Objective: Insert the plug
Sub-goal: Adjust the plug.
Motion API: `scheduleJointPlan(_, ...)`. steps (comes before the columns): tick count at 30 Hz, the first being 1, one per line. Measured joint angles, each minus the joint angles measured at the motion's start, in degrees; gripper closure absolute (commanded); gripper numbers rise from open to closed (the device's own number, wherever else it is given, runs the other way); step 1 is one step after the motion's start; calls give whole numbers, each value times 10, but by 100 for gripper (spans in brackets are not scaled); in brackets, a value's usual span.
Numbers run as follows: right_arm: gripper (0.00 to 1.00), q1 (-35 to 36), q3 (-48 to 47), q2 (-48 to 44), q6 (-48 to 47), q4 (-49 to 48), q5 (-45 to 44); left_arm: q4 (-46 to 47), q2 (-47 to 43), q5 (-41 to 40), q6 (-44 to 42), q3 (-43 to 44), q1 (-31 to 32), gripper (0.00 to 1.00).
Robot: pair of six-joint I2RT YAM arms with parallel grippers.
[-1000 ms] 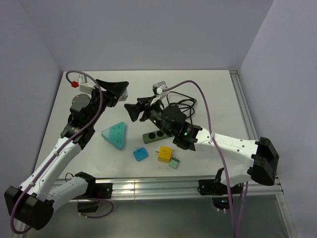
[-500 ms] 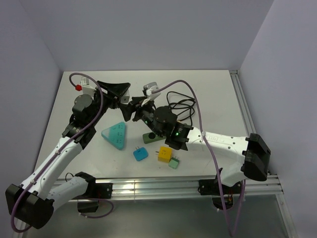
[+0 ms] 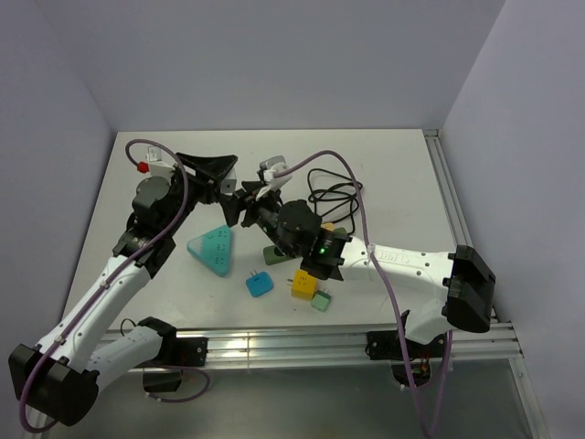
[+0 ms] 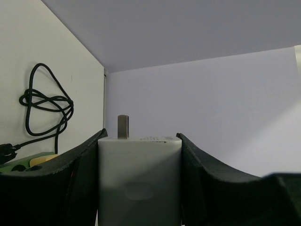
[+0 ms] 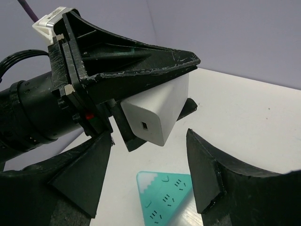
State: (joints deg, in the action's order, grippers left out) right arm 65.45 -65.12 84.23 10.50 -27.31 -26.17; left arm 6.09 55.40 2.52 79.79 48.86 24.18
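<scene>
My left gripper [image 4: 139, 141] is shut on a white plug [image 4: 139, 179], its metal prong [image 4: 123, 127] pointing away from the wrist. The top view shows this gripper [image 3: 224, 174] raised above the table's back left. My right gripper [image 3: 239, 205] is just beside it, with its open jaws facing the plug. In the right wrist view the plug [image 5: 157, 113] hangs ahead of my right gripper [image 5: 148, 141], apart from both fingers. A teal triangular socket block [image 3: 213, 249] lies on the table below; it also shows between the right fingers [image 5: 164, 197].
A green power strip [image 3: 277, 253] lies partly under the right arm, with its black cord [image 3: 334, 197] coiled behind. A blue adapter [image 3: 259, 285], a yellow one [image 3: 304, 284] and a small green one [image 3: 321, 302] sit near the front edge.
My right gripper has moved slightly left, closer to the plug in the left gripper. The left gripper shifted slightly and kept its hold.
</scene>
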Motion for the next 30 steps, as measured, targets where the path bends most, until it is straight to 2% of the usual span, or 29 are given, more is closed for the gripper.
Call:
scheduleJointPlan(9, 30, -1, 44, -18, -10, -47, 16, -43, -12, 16, -1, 0, 7, 100)
scheduleJointPlan(25, 31, -2, 26, -14, -13, -57, 3, -33, -11, 56, 18, 0, 10, 100)
scheduleJointPlan(27, 33, -2, 21, -5, -11, -56, -1, -32, -11, 59, 22, -1, 10, 100)
scheduleJointPlan(30, 44, -1, 13, 4, -7, -47, -15, -31, -11, 60, 24, -4, 10, 100)
